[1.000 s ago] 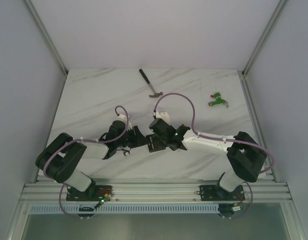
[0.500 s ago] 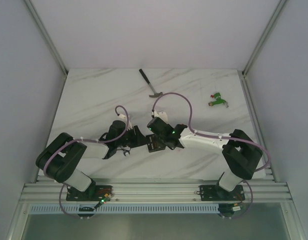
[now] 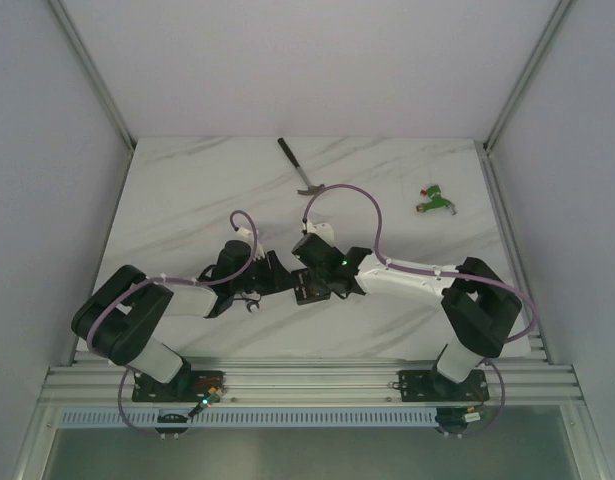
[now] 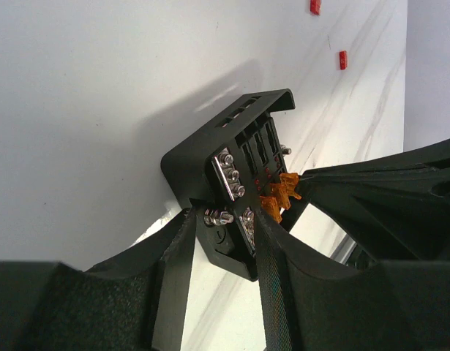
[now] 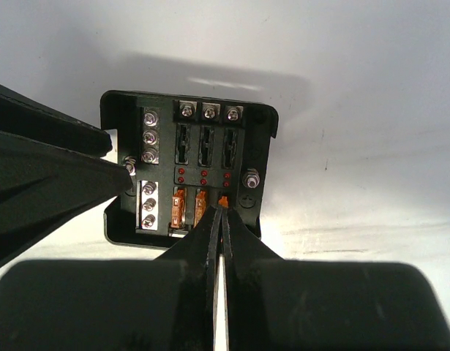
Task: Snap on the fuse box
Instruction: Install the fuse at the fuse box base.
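From above, the fuse box (image 3: 307, 292) lies on the table (image 3: 187, 190) close to the near edge, about midway between the side edges, and the left hand (image 3: 277, 283) and right hand (image 3: 323, 289) meet on it. In the left wrist view, the left hand (image 4: 221, 252) is still partly open around the box's corner. In the right wrist view, the right hand (image 5: 222, 212), nearly closed, seems to pinch an orange fuse (image 5: 223, 199). The fuse should probably go straight down into its slot while the left hand braces the box.
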### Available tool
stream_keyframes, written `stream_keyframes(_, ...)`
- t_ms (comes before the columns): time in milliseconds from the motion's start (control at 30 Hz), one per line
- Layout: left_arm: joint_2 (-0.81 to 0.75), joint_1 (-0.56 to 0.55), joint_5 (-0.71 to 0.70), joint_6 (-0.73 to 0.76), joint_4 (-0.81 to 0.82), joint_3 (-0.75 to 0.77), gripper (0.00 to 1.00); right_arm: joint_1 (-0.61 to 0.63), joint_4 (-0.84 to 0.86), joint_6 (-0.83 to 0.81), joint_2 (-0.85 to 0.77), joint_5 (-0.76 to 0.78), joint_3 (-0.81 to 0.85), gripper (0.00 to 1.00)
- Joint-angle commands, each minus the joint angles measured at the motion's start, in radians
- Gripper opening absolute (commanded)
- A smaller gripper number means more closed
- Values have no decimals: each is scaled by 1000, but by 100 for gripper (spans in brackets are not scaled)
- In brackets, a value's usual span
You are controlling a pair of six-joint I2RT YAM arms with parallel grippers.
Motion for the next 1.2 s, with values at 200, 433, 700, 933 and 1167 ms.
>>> stream_keyframes(200,20,-5,19,-4,13,20,46,-1,-157,-10,93,-57,-4,3)
stream_keyframes(433,20,-5,16,-3,11,20,45,-6,-207,-13,132,-75,-17,1)
stream_keyframes(700,26,-5,16,-3,10,22,45,-10,-228,-17,117,-97,-44,0)
stream_keyframes(933,30,-5,14,-3,9,23,45,-6,-249,-34,154,-140,-43,0)
stream_keyframes(1167,37,-5,17,-4,10,25,45,-7,-288,-12,175,-155,-80,0)
